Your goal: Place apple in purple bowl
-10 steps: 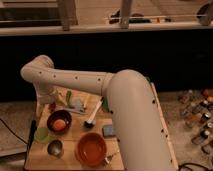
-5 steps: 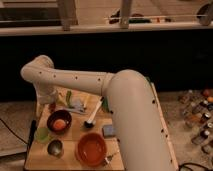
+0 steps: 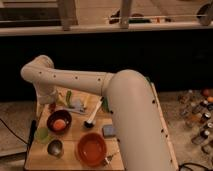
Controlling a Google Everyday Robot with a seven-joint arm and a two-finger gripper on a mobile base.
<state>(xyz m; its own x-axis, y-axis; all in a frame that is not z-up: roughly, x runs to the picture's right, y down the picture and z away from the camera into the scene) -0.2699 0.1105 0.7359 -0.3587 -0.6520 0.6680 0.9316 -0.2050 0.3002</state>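
Observation:
The purple bowl stands on the left part of the wooden table. A round orange-red thing, which looks like the apple, lies inside it. My arm reaches from the lower right across to the left and bends down. My gripper hangs just behind the bowl's far left rim, mostly hidden by the wrist.
A bright orange bowl sits at the front middle and a small metal cup to its left. A green item, a blue-grey sponge and a dark brush lie around the bowls. Bottles stand at the right.

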